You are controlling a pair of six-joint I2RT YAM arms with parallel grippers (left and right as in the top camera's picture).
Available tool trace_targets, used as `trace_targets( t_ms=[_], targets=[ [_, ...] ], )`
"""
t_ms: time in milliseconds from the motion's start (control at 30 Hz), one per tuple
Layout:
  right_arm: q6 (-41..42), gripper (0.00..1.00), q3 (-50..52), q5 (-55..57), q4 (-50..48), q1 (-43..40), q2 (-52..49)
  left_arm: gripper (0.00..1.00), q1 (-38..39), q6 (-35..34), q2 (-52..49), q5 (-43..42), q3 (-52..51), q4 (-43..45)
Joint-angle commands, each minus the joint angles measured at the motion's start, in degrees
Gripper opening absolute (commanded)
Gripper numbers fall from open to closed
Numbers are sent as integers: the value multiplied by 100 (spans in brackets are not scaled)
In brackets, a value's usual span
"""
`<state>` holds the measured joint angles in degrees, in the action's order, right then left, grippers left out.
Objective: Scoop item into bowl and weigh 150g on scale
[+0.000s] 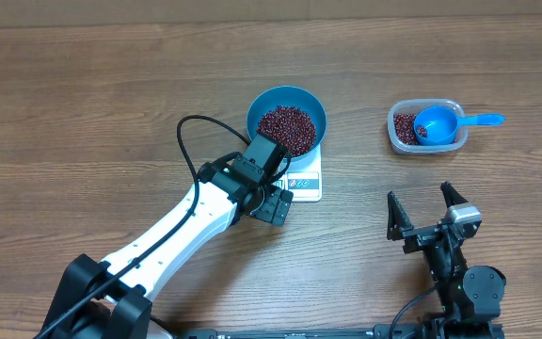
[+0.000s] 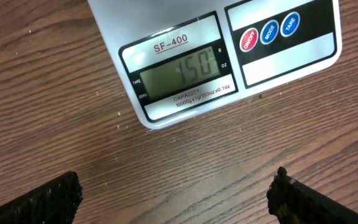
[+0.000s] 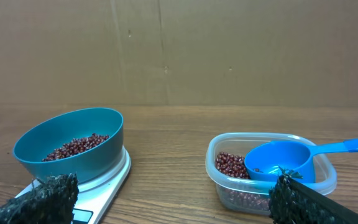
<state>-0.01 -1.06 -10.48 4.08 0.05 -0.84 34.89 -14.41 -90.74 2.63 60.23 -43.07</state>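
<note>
- Beans (image 1: 287,126): a dark red-brown heap in the bottom of the bowl (image 1: 313,104). A second, smaller lot (image 1: 405,125) lies in the tub (image 1: 398,139).
- The bowl sits on the scale (image 1: 307,181), near mid-table. The display (image 2: 179,71) reads 150.
- Left gripper (image 2: 176,199): jaws spread wide, nothing between them. It hangs over bare table (image 1: 83,94) just beside the scale's panel edge and is not touching it. The bowl of beans lies beyond that edge, out of the left wrist view.
- Right gripper (image 1: 423,205): jaws also wide apart, empty. It is well apart from the bowl, which lies ahead to its left. The tub is ahead to its right, and nearer.
- The scoop (image 1: 440,122) rests in the tub, its handle reaching out over the right-hand rim.
- Hidden or unclear:
  - Overhead, the bowl covers most of the scale, and the left wrist overlaps its near-left corner.
  - The left wrist view shows only the panel end of the scale.
  - The right wrist view cuts the scoop handle off at the frame edge.
  - We cannot tell exactly how many beans are in the small cluster in the scoop.
  - The small print on the panel is partly legible.
- Count: one bowl, one scale, one tub, one scoop, two grippers, two lots of beans (too many to count), and three round buttons (image 2: 269,31) on the panel.
</note>
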Motion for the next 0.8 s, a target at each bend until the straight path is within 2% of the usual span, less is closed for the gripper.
trace_targets(
  t_ms=[0,767],
  targets=[
    [-2,100,61,13,-28,20,68,100,39,114,42,52,-13,4],
    [-4,100,61,13,-28,20,68,100,42,114,293,52,-42,-7]
  ],
)
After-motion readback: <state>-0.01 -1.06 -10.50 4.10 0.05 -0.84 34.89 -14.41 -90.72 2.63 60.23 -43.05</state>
